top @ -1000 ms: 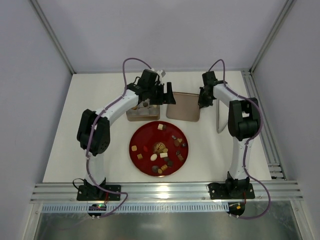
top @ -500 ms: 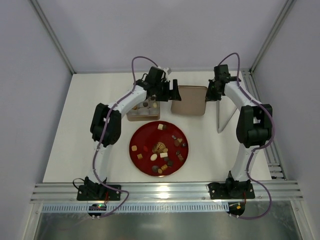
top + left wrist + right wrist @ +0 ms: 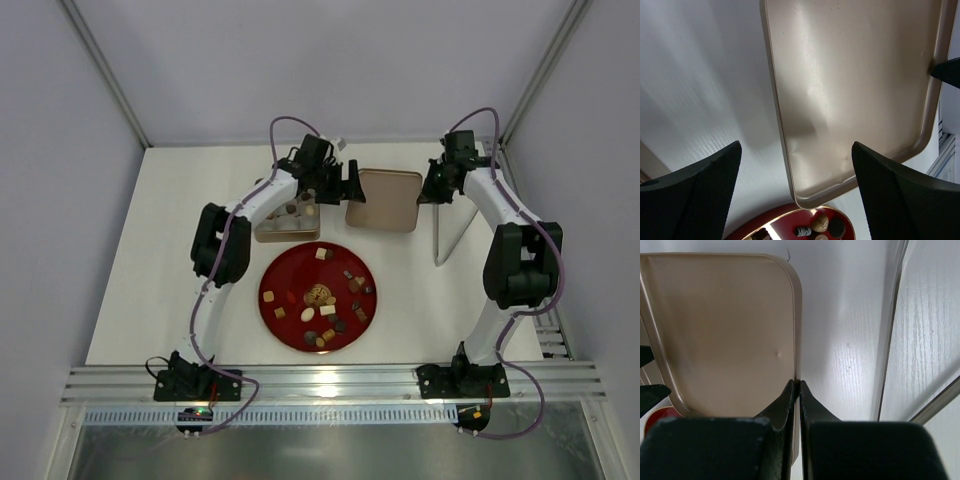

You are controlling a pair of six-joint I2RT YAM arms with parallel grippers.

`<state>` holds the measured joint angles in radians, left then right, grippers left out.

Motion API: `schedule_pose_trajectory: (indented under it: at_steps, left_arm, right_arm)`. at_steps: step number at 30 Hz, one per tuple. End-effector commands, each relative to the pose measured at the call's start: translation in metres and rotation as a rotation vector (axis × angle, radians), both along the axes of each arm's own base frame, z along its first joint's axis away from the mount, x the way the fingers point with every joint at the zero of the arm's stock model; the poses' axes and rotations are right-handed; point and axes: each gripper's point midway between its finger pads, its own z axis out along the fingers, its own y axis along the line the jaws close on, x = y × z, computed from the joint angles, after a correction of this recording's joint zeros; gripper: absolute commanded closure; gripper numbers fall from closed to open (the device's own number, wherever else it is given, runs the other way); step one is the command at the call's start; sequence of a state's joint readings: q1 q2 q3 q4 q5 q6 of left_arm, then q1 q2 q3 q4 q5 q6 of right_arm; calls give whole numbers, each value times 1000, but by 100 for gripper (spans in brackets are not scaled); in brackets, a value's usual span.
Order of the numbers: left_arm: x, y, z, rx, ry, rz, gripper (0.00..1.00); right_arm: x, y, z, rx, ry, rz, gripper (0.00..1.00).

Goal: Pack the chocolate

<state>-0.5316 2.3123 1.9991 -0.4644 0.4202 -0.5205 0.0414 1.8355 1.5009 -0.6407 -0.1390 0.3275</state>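
Observation:
The chocolate (image 3: 322, 300) lies as several small dark, tan and cream pieces on the red plate (image 3: 290, 318); a few pieces (image 3: 821, 223) show at the bottom of the left wrist view. A gold tray (image 3: 385, 200) sits behind the plate. My right gripper (image 3: 432, 192) is shut on its right rim (image 3: 798, 340). My left gripper (image 3: 350, 186) hangs open over the tray's left edge (image 3: 777, 100), its fingers (image 3: 695, 195) wide apart and touching nothing.
A gold box (image 3: 272, 234) with a few sweets in it stands left of the tray, under the left arm. A thin grey rod (image 3: 440, 232) leans at the right, near the metal rail (image 3: 520, 200).
The right gripper has carried the gold tray back and to the right. The left gripper has followed along its left edge with its jaws a little wider.

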Motion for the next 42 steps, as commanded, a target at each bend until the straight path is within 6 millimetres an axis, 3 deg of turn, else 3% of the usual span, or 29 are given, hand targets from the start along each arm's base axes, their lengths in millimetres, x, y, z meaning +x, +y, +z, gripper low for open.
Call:
schedule_pose_trajectory:
  at_steps: [1, 9, 13, 24, 25, 28, 31, 32, 34, 35, 36, 37, 42]
  left_arm:
    - [5, -6, 25, -66, -22, -22, 11]
    - [-3, -23, 37, -193, 48, -47, 15]
    - [-11, -29, 48, -265, 76, -60, 25]
    - [-26, -28, 57, -301, 120, -77, 75]
    - [-28, -28, 57, -305, 133, -76, 85]
    - [-31, -28, 61, -315, 152, -69, 100]
    - [-35, -25, 68, -319, 154, -62, 100]
    - [-37, -24, 70, -319, 160, -57, 100]
    - [-40, -19, 81, -320, 158, -45, 100]
    - [-44, -16, 81, -311, 186, -30, 100]
    - [-43, -12, 92, -320, 184, -21, 100]
    - [-45, -10, 95, -324, 197, -14, 100]
    - [-63, 7, 114, -353, 359, 23, 100]
  right_arm:
    - [2, 8, 35, 60, -93, 29, 96]
    - [-3, 25, 38, 162, -103, 53, 96]
    - [-5, 26, 37, 173, -107, 55, 96]
    - [-15, 38, 40, 200, -126, 85, 96]
    - [-16, 40, 40, 199, -125, 88, 96]
    - [-19, 44, 42, 178, -140, 100, 96]
    - [-22, 44, 45, 138, -154, 102, 79]
    - [-23, 45, 46, 121, -162, 107, 63]
    - [-29, 43, 58, 67, -211, 101, 46]
    - [-32, 44, 64, 37, -236, 106, 42]
    - [-41, 53, 85, 3, -303, 148, 38]
    - [-46, 49, 87, -62, -321, 135, 32]
    - [-91, 93, 127, -223, -507, 322, 26]
